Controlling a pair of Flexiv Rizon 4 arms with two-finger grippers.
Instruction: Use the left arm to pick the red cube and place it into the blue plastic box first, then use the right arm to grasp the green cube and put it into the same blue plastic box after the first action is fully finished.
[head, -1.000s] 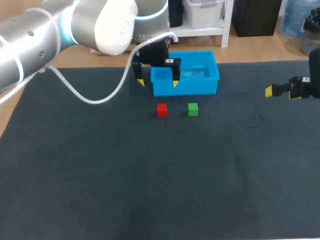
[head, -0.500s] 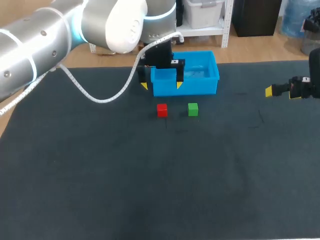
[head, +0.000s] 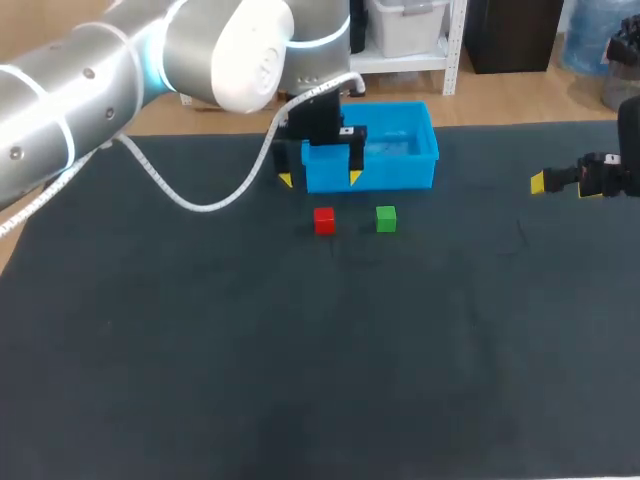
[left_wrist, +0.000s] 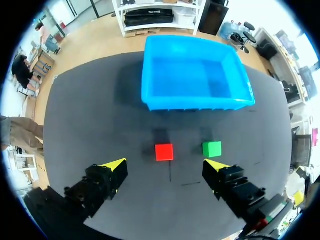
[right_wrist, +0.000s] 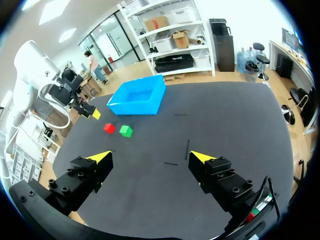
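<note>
While the dark table (head: 200, 380) fills most of the head view, the left arm (head: 100, 70) comes in from the left corner and reaches toward the table's far side, a white coiled cable (head: 200, 195) hanging in a loop from it; the blue plastic box (head: 395, 172) sits upright near the far edge, and nothing shows inside it in the left wrist view, where its front wall (left_wrist: 195, 102) faces the camera; the right arm shows only at the right edge, and the right gripper (head: 563, 186) is held well apart from the box and both cubes, its fingers spread wide with nothing between them, as its own view confirms (right_wrist: 151, 156); the left gripper (head: 320, 178) hangs by the box's near left corner, one yellow tip beside that corner and the other in front of the front wall; its fingers stand wide apart and hold nothing; seen from its wrist (left_wrist: 165, 165), the red cube (left_wrist: 164, 151) lies on the table just ahead of the gap between the fingers, touching neither; the red cube (head: 324, 220) rests in front of the box, near but apart from it; the green cube (head: 386, 218) sits just to its right, a small gap between the two, and lies ahead of one fingertip in the left wrist view (left_wrist: 212, 148); from the right wrist both cubes (right_wrist: 109, 128) (right_wrist: 126, 131) appear far ahead, near the box (right_wrist: 135, 107).
</note>
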